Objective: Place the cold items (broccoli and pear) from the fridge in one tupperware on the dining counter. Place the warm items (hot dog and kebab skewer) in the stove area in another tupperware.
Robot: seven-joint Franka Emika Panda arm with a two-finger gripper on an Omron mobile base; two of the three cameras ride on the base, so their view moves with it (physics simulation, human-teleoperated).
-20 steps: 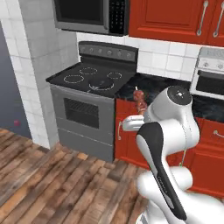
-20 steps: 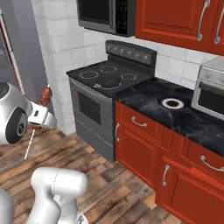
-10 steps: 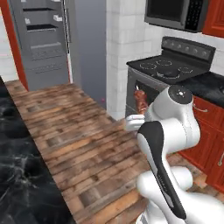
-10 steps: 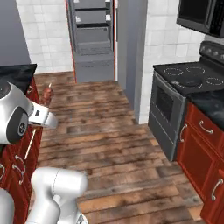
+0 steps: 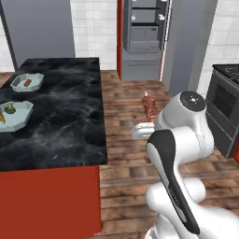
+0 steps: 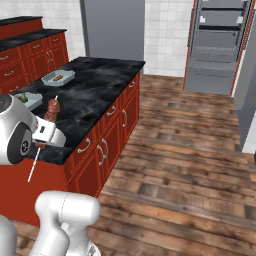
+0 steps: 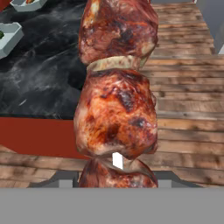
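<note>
Kebab skewer (image 7: 117,96) carried in gripper (image 6: 46,136), beside the dining counter (image 5: 70,112).
Jaws were seen clamped on the skewer, meat chunks standing just above them, held over the wood floor (image 6: 190,150). Two tupperwares (image 5: 27,82) (image 5: 15,115) were seen on the counter, well apart from the skewer.

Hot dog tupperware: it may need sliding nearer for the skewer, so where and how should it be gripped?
Grip the hot dog tupperware by its raised rim, from above, one finger inside the wall. It sits flat and open-topped on the dining counter, so the rim is probably the only graspable edge.
</note>
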